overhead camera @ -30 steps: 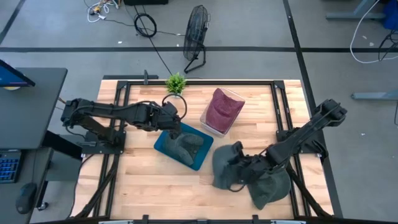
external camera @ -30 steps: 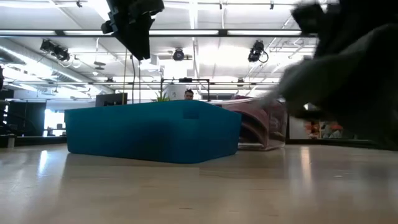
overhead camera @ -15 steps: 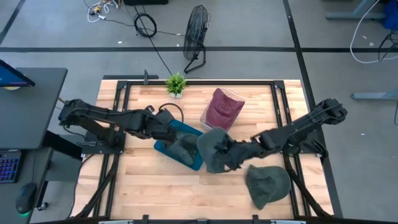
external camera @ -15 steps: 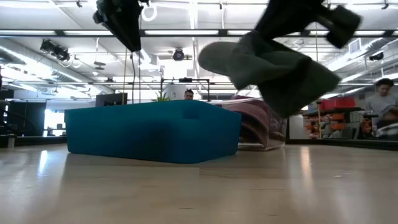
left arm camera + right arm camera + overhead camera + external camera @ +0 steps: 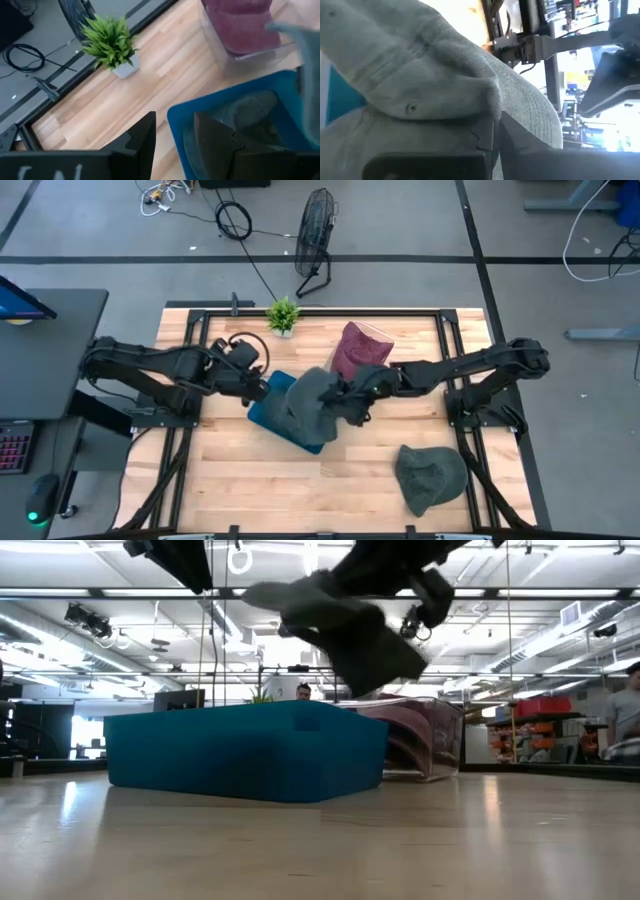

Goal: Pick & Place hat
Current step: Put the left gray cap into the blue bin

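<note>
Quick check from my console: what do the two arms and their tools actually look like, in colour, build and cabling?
Both arms are dark, near-black jointed links rising from bases at the table's side rails. The left arm carries a black cable looping near its wrist. The right arm looks slimmer along its forearm. The left tool has two flat, angular black fingers; the right tool shows the same dark, blocky fingers. No markings are legible.
</note>
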`<action>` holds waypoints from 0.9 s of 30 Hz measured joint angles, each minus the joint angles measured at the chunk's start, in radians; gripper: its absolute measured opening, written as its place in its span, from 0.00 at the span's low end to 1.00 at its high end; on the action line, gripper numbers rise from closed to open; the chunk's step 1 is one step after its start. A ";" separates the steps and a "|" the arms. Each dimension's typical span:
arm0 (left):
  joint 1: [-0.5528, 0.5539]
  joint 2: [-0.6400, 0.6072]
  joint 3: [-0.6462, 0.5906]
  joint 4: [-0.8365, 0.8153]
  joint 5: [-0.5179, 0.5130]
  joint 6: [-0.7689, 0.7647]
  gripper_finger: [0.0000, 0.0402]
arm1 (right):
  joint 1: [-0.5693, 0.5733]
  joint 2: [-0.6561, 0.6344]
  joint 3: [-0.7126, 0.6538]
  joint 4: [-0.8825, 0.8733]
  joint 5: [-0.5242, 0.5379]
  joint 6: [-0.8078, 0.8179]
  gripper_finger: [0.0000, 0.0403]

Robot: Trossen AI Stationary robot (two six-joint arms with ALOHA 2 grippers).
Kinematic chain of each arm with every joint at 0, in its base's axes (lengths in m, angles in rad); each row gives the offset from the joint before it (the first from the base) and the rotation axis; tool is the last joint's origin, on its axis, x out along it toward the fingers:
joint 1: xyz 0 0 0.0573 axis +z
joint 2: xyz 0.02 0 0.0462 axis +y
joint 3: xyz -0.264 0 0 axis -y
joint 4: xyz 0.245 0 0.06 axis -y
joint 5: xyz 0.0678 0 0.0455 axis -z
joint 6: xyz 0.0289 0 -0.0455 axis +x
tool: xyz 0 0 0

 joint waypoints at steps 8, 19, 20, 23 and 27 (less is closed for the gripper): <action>0.017 -0.014 0.001 -0.012 -0.028 0.001 0.34 | -0.058 0.133 0.152 -0.007 -0.103 0.025 0.02; 0.017 -0.012 0.001 -0.038 -0.030 0.012 0.34 | -0.066 0.284 0.247 -0.156 -0.146 0.059 0.01; 0.017 -0.012 0.001 -0.041 -0.030 0.012 0.34 | -0.066 0.293 0.247 -0.156 -0.146 0.060 0.01; 0.017 -0.012 0.001 -0.039 -0.030 0.012 0.34 | -0.066 0.304 0.247 -0.158 -0.146 0.043 0.01; 0.017 -0.012 0.001 -0.039 -0.030 0.011 0.34 | -0.071 0.322 0.247 -0.164 -0.144 0.033 0.01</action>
